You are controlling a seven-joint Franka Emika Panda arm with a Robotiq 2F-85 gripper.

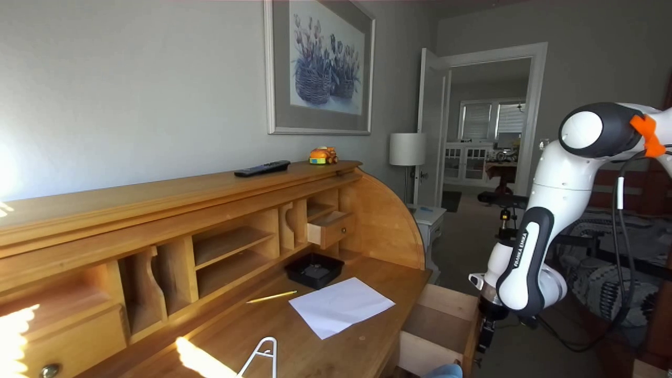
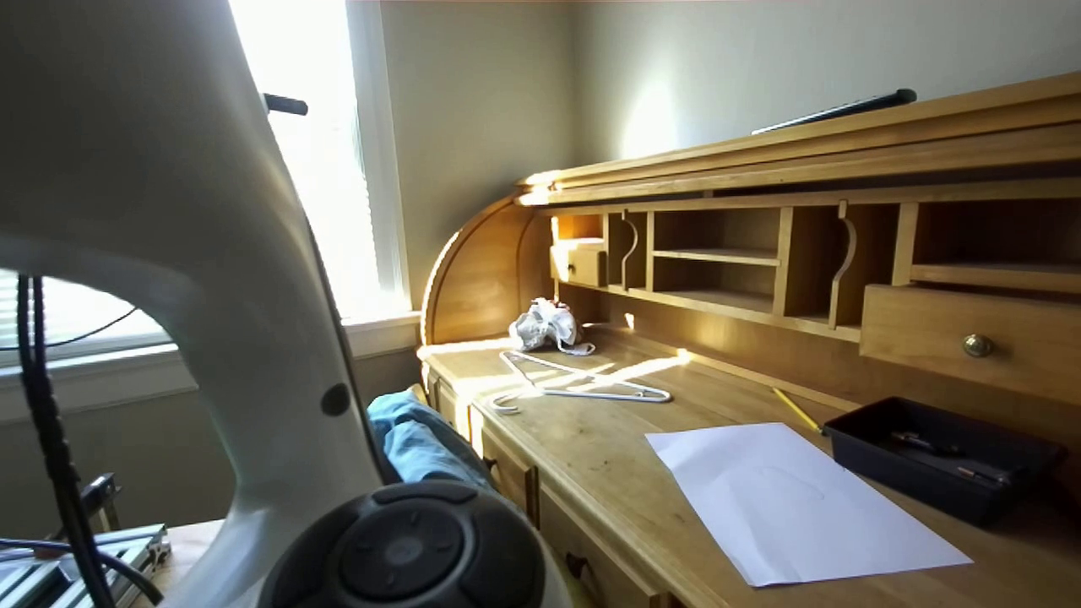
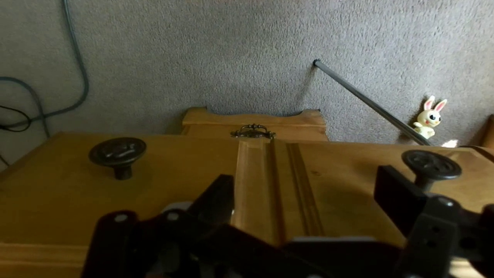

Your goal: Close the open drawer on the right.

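The drawer (image 1: 450, 303) is a pale tan wooden box, pulled out at the desk's right end in an exterior view. Its inside looks bare. My gripper (image 1: 482, 344) is just outside the drawer's front panel, pointing down; whether it touches the panel I cannot tell. In the wrist view my gripper (image 3: 307, 197) has its two black fingers wide apart with nothing between them. Beyond the fingers lie wooden panels with dark round knobs, a left panel (image 3: 173, 170) and a right panel (image 3: 339, 170); which belongs to the drawer is unclear.
The roll-top desk (image 1: 362, 346) bears a white paper sheet (image 1: 341, 305), a black tray (image 1: 315, 270), a pencil (image 1: 272, 297) and a white hanger (image 2: 583, 380). A small cubby drawer (image 1: 336, 229) stands partly out. Blue cloth (image 1: 445, 371) lies near the drawer. A metal rod (image 3: 370, 102) shows over the carpet.
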